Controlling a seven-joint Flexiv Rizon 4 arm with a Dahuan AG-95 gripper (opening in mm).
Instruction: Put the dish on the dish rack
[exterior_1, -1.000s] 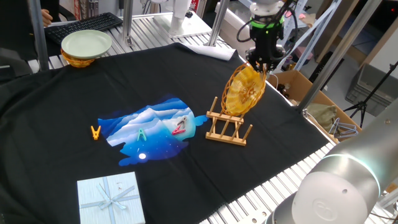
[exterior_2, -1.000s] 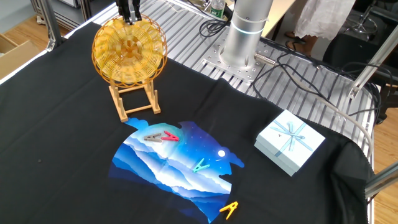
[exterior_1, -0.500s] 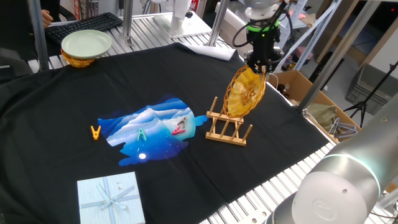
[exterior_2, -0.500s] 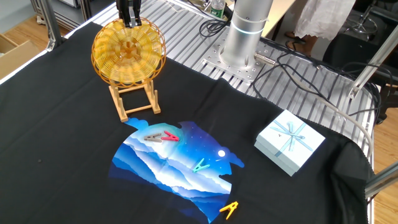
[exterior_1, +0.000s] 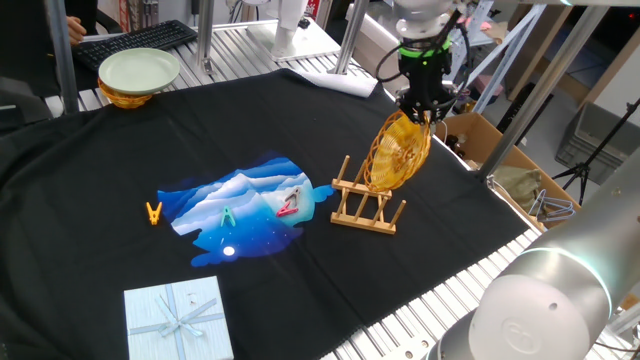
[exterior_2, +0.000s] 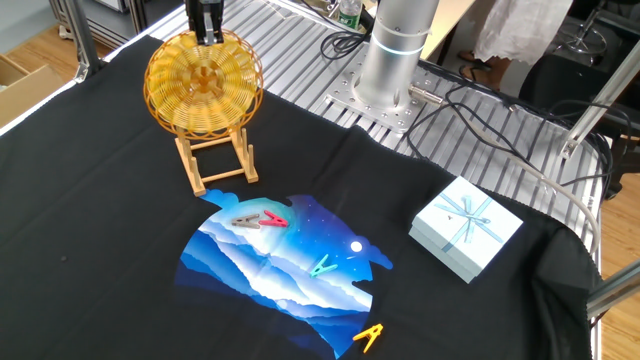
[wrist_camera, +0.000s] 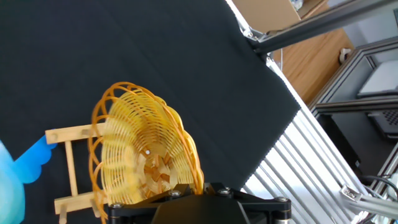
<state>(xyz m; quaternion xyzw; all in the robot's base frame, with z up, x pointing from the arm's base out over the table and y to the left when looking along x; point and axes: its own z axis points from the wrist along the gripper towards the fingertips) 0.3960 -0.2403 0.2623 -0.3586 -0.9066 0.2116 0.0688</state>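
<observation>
Bright, even overhead light in all views; soft, faint shadows on black cloth over desk (exterior_1: 90, 190). Mild glare on ribbed metal desk edge (exterior_2: 300, 60) and on silver arm housing (exterior_1: 545, 300), which sits close to lens, out of focus. Fixed views otherwise sharp. Hand view: dish (wrist_camera: 146, 158) slightly motion-blurred, bg at right softer, washed out.

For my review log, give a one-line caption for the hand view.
Gripper holds the upright wicker dish by its rim over the wooden dish rack on black cloth.
</observation>
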